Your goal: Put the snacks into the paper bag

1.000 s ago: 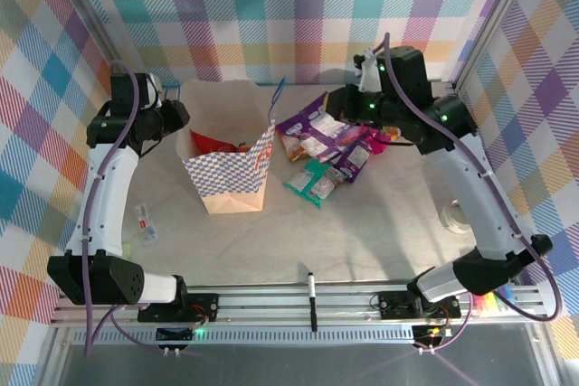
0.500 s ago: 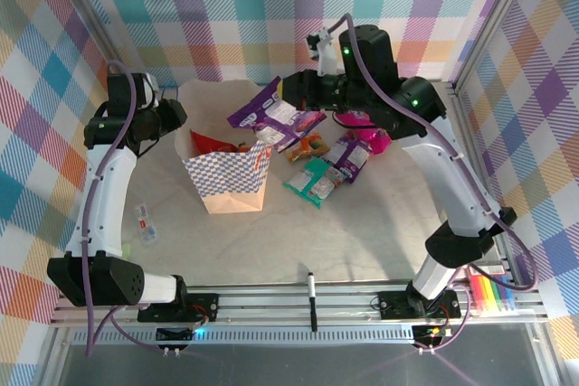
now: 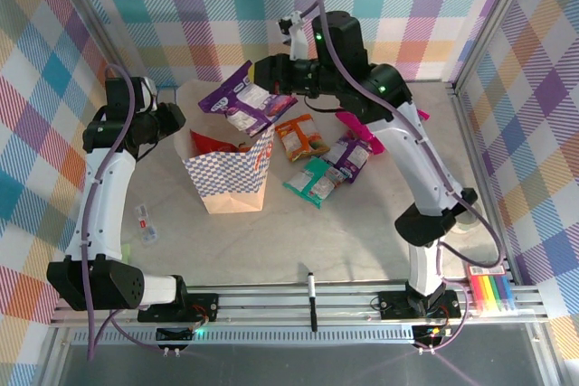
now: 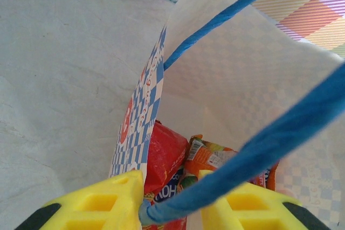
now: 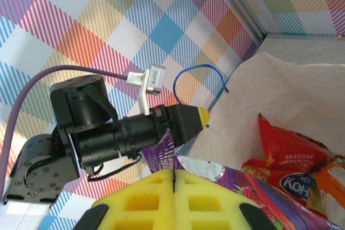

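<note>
**Right jaws.** Closed together, with the yellow finger faces meeting on the top edge of a purple crinkly foil snack packet. The packet hangs tilted in the air from this clamp. It is over the rear right part of the open mouth of the tan paper carrier bag and is not inside it.

**Left jaws.** Partly apart. The bag's looped blue cord handle runs between the yellow fingers and lies against the inner face of one. Whether the cord is pinched or merely hooked cannot be told. The left arm reaches the bag from the bag's left side.

**Bag.** It stands upright on the grey bench, left of centre, with its mouth open upward. A blue-and-white checked wall faces the near edge. The left wrist view shows two items at the bottom:
- a red glossy packet against the checked wall
- an orange packet beside the red one

**Bench, right of the bag.**
- An orange-and-white packet lies just beside the bag's right edge.
- A teal packet lies nearer the arm bases.
- A small purple packet lies just beside the teal one.
- A pink packet lies partly under the right arm.

**Other items.** A black marker pen lies near the front rail. A small clear wrapper lies left of the bag, well apart from it.
</note>
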